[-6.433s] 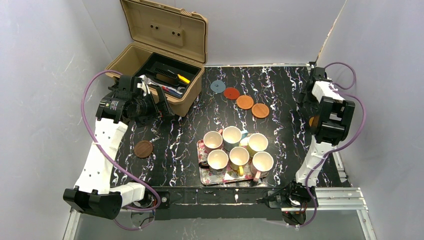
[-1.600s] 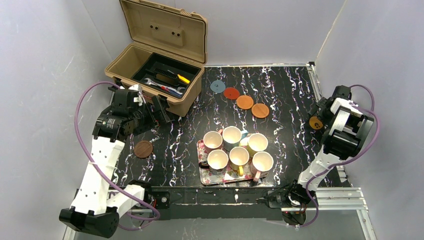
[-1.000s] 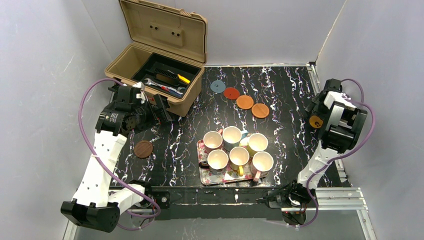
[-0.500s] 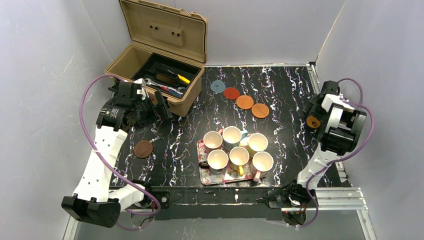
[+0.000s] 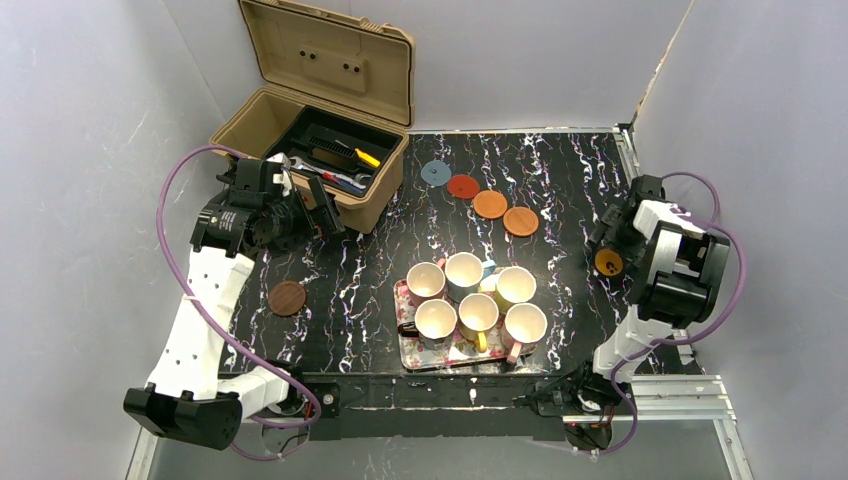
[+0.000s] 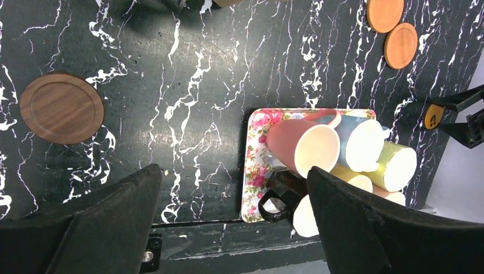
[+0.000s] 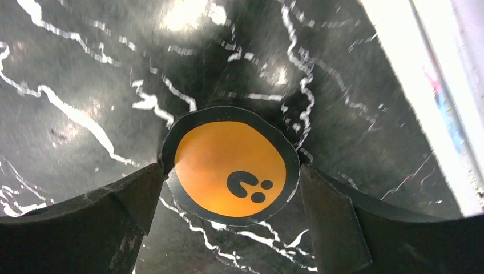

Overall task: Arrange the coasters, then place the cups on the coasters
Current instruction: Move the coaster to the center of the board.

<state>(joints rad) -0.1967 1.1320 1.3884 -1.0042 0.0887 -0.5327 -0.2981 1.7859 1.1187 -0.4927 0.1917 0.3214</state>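
My right gripper (image 5: 612, 248) is shut on a yellow-orange coaster (image 7: 227, 166) with a black rim, gripped across its width just above the table at the right edge (image 5: 607, 262). Four coasters lie in a diagonal row at the back: blue-grey (image 5: 435, 173), red (image 5: 463, 186), orange (image 5: 490, 204) and wood-brown (image 5: 521, 221). A dark brown coaster (image 5: 287, 298) lies alone on the left (image 6: 61, 107). Several cups (image 5: 464, 271) stand crowded on a floral tray (image 6: 257, 165). My left gripper (image 5: 318, 214) hangs open high over the left side, with nothing between its fingers (image 6: 103, 222).
An open tan toolbox (image 5: 310, 140) with tools stands at the back left, close to my left gripper. The metal frame rail (image 7: 434, 91) runs along the table's right edge beside my right gripper. Grey walls enclose the table.
My right gripper has carried the yellow-orange coaster left and toward the near side, away from the right edge. My left arm has only shifted slightly beside the toolbox.
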